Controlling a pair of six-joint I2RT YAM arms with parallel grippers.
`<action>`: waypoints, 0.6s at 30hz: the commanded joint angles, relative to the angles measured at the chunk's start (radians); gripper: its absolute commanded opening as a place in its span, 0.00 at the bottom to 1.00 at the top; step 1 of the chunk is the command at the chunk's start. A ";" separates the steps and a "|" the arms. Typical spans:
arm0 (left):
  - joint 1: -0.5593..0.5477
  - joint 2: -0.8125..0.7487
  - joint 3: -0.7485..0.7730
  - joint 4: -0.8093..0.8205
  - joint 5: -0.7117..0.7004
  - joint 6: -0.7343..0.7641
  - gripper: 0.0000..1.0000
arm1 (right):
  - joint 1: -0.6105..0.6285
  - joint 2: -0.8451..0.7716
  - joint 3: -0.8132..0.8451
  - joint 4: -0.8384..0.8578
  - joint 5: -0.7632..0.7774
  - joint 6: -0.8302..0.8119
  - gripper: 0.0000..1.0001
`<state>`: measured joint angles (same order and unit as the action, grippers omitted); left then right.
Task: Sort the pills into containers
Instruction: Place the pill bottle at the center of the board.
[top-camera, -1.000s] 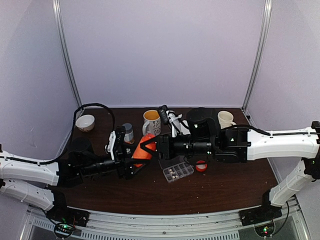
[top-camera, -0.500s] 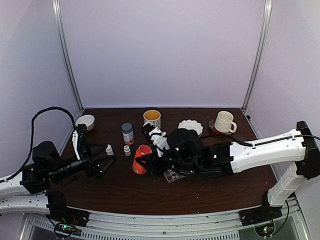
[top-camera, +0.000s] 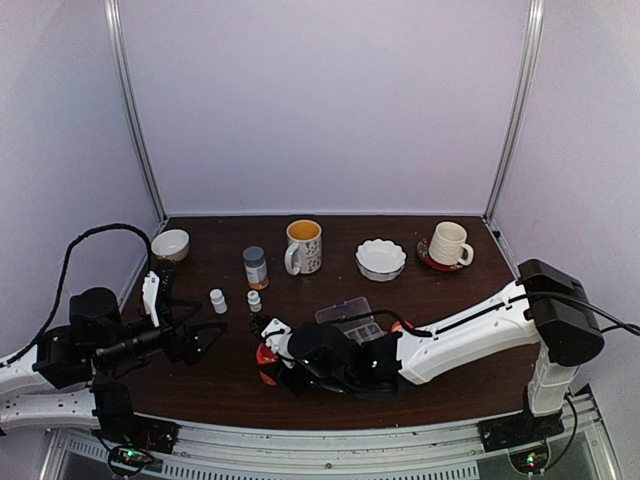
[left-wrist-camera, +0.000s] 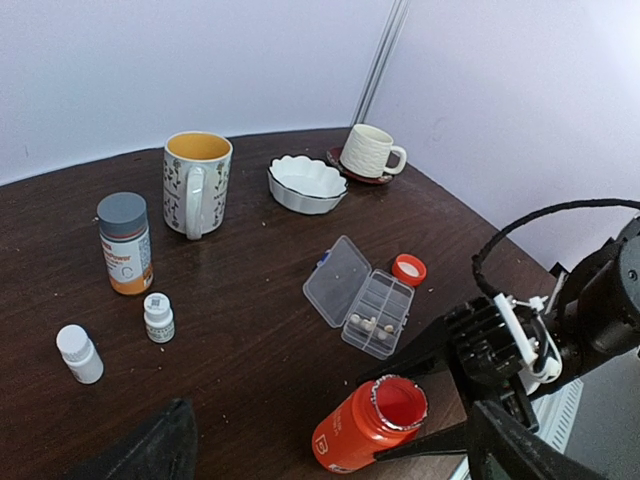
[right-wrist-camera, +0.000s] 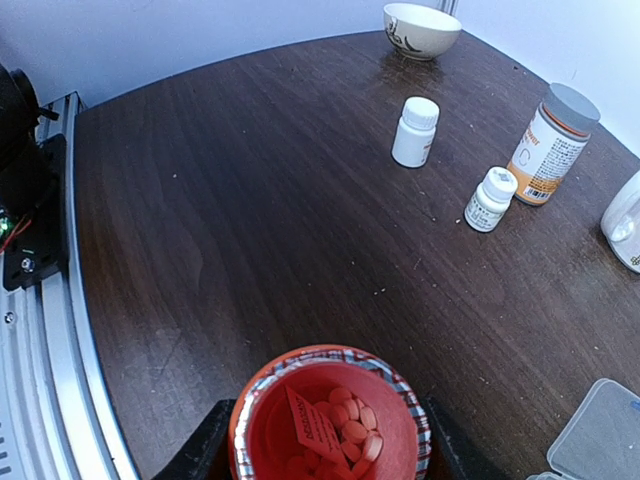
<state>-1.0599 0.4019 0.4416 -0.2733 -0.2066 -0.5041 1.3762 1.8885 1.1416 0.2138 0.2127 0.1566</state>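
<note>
Dark wooden worktop (top-camera: 470, 390): by its front edge the right tool (right-wrist-camera: 325, 450) is clamped on a tilted orange pill bottle (left-wrist-camera: 368, 424), mouth upward. The left tool (top-camera: 200, 337) gapes empty. Behind, the pill box (left-wrist-camera: 385, 305) lies diagonally, lid open, pale pills (left-wrist-camera: 370, 323) at one end.

The left claw (top-camera: 207, 336) opened and drew back; the right claw (top-camera: 272, 360) brought the orange bottle (left-wrist-camera: 368, 427) nearer.

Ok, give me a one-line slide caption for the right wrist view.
Open orange bottle, pills inside, gripped by the right end effector, dark table beyond.
</note>
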 joint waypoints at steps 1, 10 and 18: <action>0.003 -0.037 0.027 0.018 -0.005 0.001 0.97 | 0.018 0.041 0.024 0.053 0.063 -0.029 0.40; 0.004 -0.015 0.013 0.037 0.012 0.004 0.96 | 0.028 0.069 0.002 0.072 0.086 -0.042 0.70; 0.003 0.006 0.021 0.041 0.021 0.013 0.97 | 0.036 -0.051 -0.019 0.019 0.111 -0.069 1.00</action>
<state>-1.0599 0.4107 0.4416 -0.2733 -0.1997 -0.5030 1.3994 1.9423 1.1385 0.2543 0.2871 0.1062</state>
